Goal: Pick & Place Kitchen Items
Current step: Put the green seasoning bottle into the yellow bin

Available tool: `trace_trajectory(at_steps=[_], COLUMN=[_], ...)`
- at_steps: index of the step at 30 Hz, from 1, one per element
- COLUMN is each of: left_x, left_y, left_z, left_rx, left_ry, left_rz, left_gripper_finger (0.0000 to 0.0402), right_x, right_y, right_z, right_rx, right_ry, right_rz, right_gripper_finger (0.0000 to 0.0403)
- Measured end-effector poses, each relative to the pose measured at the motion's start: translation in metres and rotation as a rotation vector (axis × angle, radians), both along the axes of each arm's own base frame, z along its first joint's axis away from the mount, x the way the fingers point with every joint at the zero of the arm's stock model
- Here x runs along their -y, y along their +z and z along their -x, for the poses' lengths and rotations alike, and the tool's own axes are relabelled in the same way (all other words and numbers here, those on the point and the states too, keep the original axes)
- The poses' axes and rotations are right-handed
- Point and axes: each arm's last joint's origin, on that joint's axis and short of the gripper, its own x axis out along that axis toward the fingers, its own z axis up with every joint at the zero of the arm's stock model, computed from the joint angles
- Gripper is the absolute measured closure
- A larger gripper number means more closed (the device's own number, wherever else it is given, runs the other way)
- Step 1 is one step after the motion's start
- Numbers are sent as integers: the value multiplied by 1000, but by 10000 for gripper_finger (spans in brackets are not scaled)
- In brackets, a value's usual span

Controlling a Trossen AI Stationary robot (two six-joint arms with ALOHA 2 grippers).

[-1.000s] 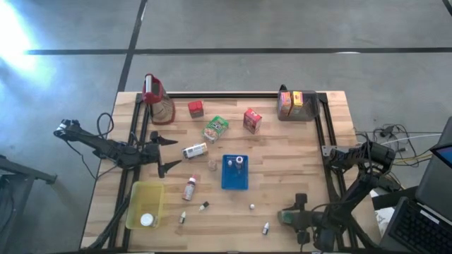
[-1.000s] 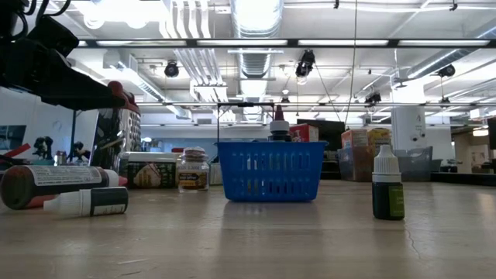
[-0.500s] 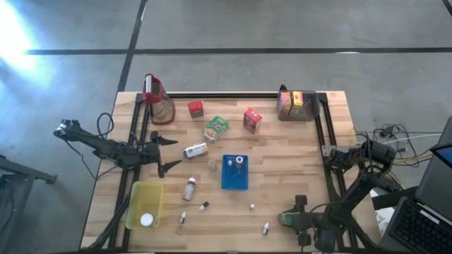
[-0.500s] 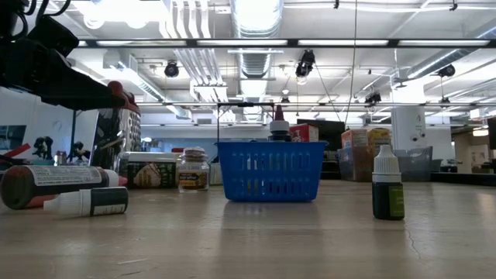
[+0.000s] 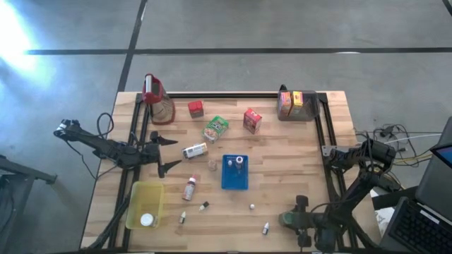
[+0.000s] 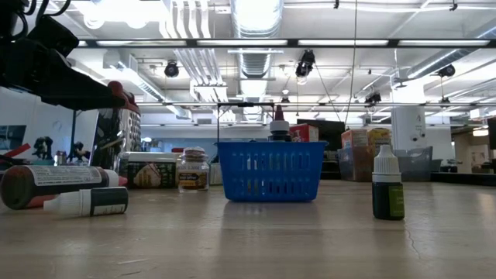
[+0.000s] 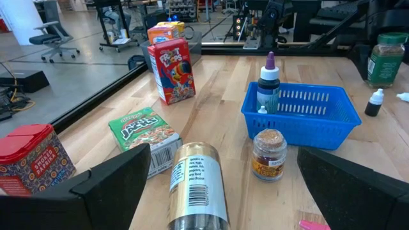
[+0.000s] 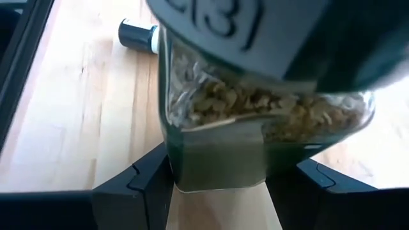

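Little visible change over the last second: left arm static, right one shifting and turning slightly with the jar, so little progress on the task.

Right end effector sits at the bench's near right corner, clenched on a clear green-lidded jar of grain-like stuff. Only the right wrist view shows that grasp; overhead it's just a green blob.

Left end effector hangs spread wide and empty near the lying gold-labelled tin. The left wrist view shows labels and the blue perforated plastic basket.

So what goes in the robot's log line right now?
left gripper: open, above table, by tin | right gripper: shut on green-capped jar | blue tray: holds bottles
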Motion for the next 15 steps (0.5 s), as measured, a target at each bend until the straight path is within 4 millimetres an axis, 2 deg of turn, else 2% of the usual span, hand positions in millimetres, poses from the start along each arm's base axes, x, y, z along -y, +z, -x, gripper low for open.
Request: trace_trajectory(at_steps=[3,9,15], left_x=[0,1,1], left_y=[0,7,7], left_z=[0,-2,-2], left_rx=[13,176,191], left_ry=[8,73,88], left_rz=[35,361,415], left_gripper_finger=[2,2,2], right_x=[-1,0,0], right_y=[0,3,6], right_z=[0,1,1], right_rx=[-14,-32,-40], right_ry=[-6,15,23], right_rz=[-23,-24,-32], right_gripper_finger=[199,207,201])
